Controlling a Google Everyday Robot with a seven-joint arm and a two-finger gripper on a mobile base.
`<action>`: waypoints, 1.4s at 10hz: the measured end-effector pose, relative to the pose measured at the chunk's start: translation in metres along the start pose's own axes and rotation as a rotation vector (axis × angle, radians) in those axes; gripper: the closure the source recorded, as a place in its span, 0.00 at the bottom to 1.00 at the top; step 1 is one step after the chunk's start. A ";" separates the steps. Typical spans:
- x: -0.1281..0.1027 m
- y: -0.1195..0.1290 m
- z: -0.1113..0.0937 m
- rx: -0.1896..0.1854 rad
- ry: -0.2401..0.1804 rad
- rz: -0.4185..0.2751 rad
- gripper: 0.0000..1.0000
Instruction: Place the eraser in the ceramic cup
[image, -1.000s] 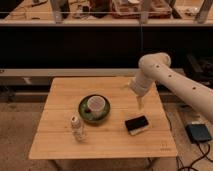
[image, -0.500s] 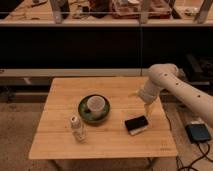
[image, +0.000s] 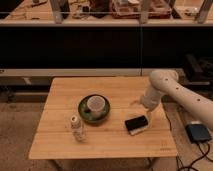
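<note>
End effector (image: 141, 104) hangs low over the right part of the wooden worktop (image: 100, 146), at the tip of the white arm (image: 172, 90) that reaches in from the right. It is seen against the wood, and whether it is wide or narrow cannot be told; nothing can be seen held in it.

Nearest the front edge, on the left half, a small whitish bottle (image: 76, 128) stands upright. To the right of it and a little farther back lies the eraser (image: 135, 122), a black block resting against a flat beige slab (image: 140, 130) on its near side. The eraser sits just in front of the end effector and slightly to its left, near it but apart from it.

Farther back, around the worktop's middle, the ceramic cup (image: 96, 104) stands inside a dark green dish (image: 85, 114), mouth upward, well to the left of the eraser and the end effector.

On the floor to the right lies a black box (image: 199, 133). Behind the worktop runs a long dark shelf unit (image: 100, 47).
</note>
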 end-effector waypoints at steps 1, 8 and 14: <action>-0.002 0.000 0.004 0.015 -0.006 -0.002 0.20; -0.002 0.016 0.037 -0.026 0.030 0.005 0.36; -0.001 0.008 0.050 -0.049 0.030 0.010 0.68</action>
